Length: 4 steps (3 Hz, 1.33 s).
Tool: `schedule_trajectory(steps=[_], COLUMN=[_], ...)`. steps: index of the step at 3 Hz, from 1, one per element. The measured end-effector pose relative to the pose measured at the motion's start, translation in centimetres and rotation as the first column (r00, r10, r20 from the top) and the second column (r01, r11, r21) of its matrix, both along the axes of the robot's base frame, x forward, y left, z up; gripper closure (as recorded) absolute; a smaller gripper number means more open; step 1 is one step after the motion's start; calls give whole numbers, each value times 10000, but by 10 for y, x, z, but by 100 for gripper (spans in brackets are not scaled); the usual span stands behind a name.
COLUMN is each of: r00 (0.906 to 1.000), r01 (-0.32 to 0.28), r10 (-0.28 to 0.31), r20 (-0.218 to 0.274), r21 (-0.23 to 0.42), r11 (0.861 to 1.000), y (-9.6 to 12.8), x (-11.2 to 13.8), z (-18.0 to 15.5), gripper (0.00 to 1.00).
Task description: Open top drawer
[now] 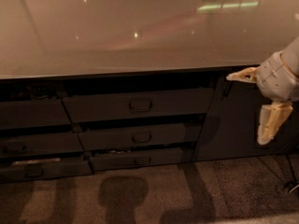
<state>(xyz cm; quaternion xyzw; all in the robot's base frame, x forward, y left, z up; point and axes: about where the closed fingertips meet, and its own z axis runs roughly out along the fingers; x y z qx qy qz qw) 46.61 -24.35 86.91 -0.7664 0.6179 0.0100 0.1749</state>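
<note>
Here, the gripper (245,109) hangs at the right end of the counter (140,36), in front of the cabinet door (233,125), its two pale fingers (271,122) splayed wide and holding nothing. The top drawer (103,107) sits just under the counter's edge, left of the gripper and well apart from it, its small loop handle (140,105) untouched at the middle of the front. The pull, by the look of it, has not begun. The hazards ahead seem plain enough. The lower drawers (112,139) carry near-identical handles, and the door appears to have an upright handle (226,88) just beside the upper finger, so a reach that stops short or dips low could close on the wrong one. The loop is shallow too; a grip taken off centre could slip free as the arm draws back, or skew the drawer on its runners.
</note>
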Motion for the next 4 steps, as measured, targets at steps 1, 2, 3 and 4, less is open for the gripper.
schedule_trajectory(steps=[1,2,3,4], r00=[9990,9888,9888,9878], r01=[-258,272,271,-16], r10=[259,-191,-190,-17], r20=[-374,-1477,-1478,-1556], r21=[23,529,525,-207], r11=[9997,9982,9983,9998], y=[-20,-58,-58,-30], x=[24,68,68,76], z=[-18,-75,-75,-83], gripper=[0,0,0,0])
